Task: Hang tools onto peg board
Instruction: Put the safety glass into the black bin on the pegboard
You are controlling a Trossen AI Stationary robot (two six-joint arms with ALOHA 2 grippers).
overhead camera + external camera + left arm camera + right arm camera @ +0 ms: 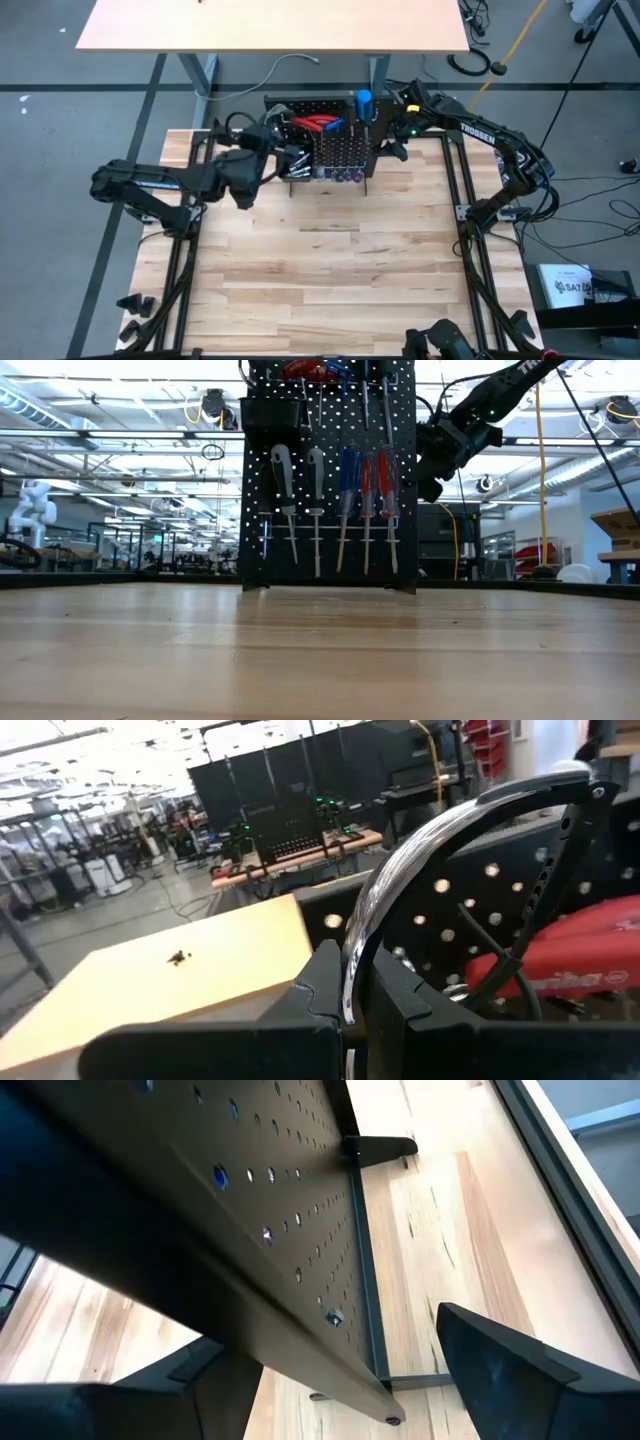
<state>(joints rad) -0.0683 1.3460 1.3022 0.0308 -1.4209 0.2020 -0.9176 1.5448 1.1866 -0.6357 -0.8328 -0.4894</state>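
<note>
The black perforated peg board [335,140] stands upright at the table's far side. Screwdrivers with white, blue and red handles [345,500] hang on its front, red pliers [312,124] hang near its top, and a small black bin [270,410] is fixed to it. My left gripper [272,138] is at the board's upper left, shut on a curved silvery metal piece [420,860]. This gripper is out of frame in the low view. My right gripper [440,455] is open and straddles the board's right edge [365,1330]. My left gripper pinches the curved silvery piece at its lower end [350,975] between its two fingers. The strip arcs up and away from the fingers toward the board and the red pliers handle [580,960], clear of the table. My right gripper has one finger [500,1370] apart from the board's edge. The panel hides the other, so I cannot tell whether it touches.
A tan desk [270,25] stands beyond the table's far edge. Bare wooden tabletop [320,270] stretches in front of the board toward the near edge. Cables and arm frames run along both sides of the table [480,230].
</note>
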